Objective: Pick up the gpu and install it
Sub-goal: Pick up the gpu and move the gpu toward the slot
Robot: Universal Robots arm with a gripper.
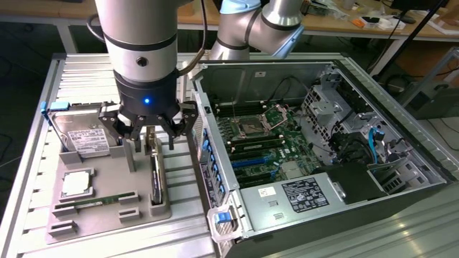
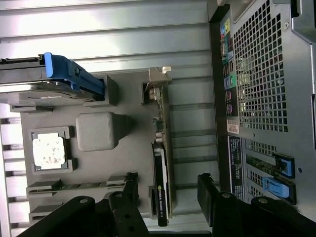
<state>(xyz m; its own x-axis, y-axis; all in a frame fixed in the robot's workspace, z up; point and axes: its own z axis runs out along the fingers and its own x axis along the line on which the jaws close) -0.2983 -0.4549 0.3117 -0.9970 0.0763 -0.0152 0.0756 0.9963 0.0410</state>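
The gpu (image 1: 156, 180) stands on its long edge in a slot at the exterior view's right side of the grey holder tray (image 1: 107, 217). In the wrist view the gpu (image 2: 160, 163) is a thin card with a black fan side and a silver bracket end. My gripper (image 1: 152, 144) hangs above the card, open, one finger on each side of the card and not touching it. In the wrist view my gripper (image 2: 169, 190) has its black fingers (image 2: 131, 186) spread well apart, with the card between them.
On the tray are a silver hard drive (image 1: 90, 138) with a blue bracket, a processor chip (image 1: 77, 184) and a narrow memory stick (image 1: 93, 202). The open computer case (image 1: 337, 177) with its motherboard (image 1: 265, 140) lies close by on the exterior view's right.
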